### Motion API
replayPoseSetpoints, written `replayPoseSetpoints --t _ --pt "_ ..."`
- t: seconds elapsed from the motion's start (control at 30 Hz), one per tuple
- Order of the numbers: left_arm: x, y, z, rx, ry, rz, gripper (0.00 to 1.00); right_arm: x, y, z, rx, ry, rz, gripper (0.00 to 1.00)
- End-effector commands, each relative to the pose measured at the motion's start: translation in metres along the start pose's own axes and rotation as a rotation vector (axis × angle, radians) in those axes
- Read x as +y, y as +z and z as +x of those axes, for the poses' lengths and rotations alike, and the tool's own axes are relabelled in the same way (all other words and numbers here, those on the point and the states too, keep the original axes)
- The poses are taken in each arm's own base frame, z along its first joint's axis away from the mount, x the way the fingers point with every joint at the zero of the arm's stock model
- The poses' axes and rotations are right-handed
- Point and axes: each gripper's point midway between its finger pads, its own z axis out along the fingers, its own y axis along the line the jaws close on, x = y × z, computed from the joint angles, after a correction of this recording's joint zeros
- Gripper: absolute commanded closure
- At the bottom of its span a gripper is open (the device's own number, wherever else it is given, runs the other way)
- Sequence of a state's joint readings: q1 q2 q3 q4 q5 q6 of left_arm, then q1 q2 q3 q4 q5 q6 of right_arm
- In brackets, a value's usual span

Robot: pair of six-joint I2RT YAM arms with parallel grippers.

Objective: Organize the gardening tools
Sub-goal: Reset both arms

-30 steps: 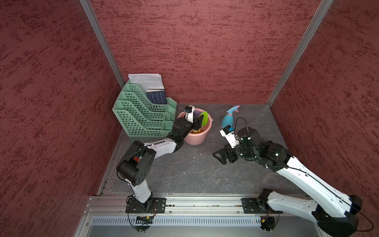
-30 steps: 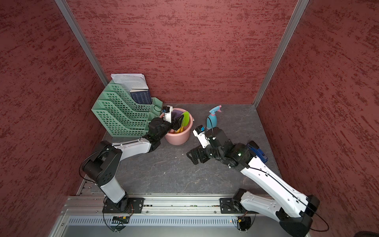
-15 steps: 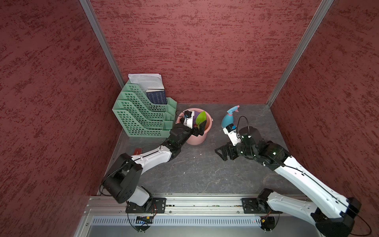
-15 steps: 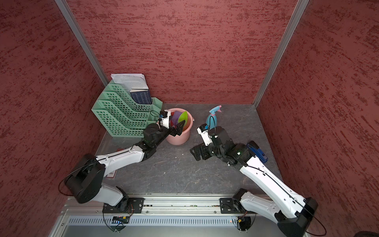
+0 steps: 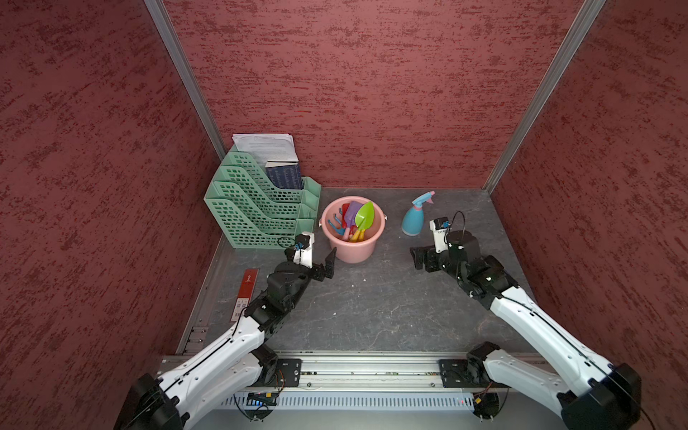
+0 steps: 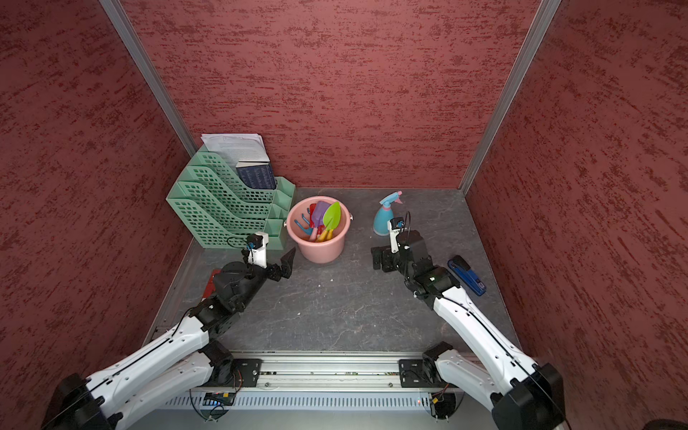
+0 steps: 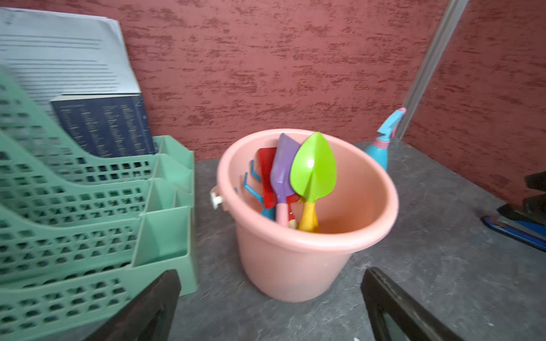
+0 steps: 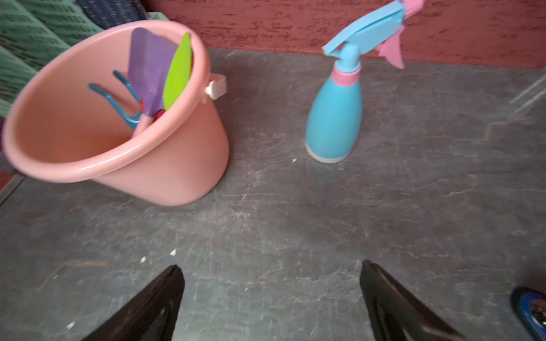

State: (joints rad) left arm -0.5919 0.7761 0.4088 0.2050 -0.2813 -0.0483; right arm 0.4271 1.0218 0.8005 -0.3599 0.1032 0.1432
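Note:
A pink bucket stands at the back of the table. In it lean a green trowel, a purple shovel, a red shovel, a blue rake and a yellow handle. The light-blue spray bottle stands upright to the bucket's right. My left gripper is open and empty just in front of the bucket, near its left side. My right gripper is open and empty in front of the bottle, over bare table.
A green file organizer with papers and a dark book stands left of the bucket. A flat red strip lies by the left wall. A blue-and-black stapler-like object lies beside the right arm. Red walls close in three sides.
My left gripper opened, left the green trowel in the bucket and drew back toward the front. The right gripper shifted slightly to the right and stayed open.

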Motion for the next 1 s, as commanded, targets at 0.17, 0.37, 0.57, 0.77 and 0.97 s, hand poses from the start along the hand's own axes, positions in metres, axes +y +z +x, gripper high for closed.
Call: replayPoseSetpoints --t 0.17,0.37,0.57,0.77,0.97 --pt "0.094 -0.019 0.036 0.056 -0.041 -0.350 0.00 -0.088 0.030 -0.013 -0.258 0.033 0.299 0.02" --pt "0.125 -0.008 0.035 0.046 -0.110 -0.362 0.00 -0.104 0.049 -0.003 -0.321 -0.011 0.324 0.02" --pt "0.157 -0.010 0.057 0.032 -0.153 -0.428 0.00 -0.116 0.068 0.015 -0.319 0.011 0.323 0.02" --pt "0.159 0.008 0.068 0.012 -0.160 -0.371 0.02 -0.127 0.059 0.016 -0.387 -0.013 0.355 0.02" --pt "0.166 0.027 0.063 0.002 -0.133 -0.328 0.03 -0.146 0.049 0.024 -0.505 0.032 0.382 0.02"
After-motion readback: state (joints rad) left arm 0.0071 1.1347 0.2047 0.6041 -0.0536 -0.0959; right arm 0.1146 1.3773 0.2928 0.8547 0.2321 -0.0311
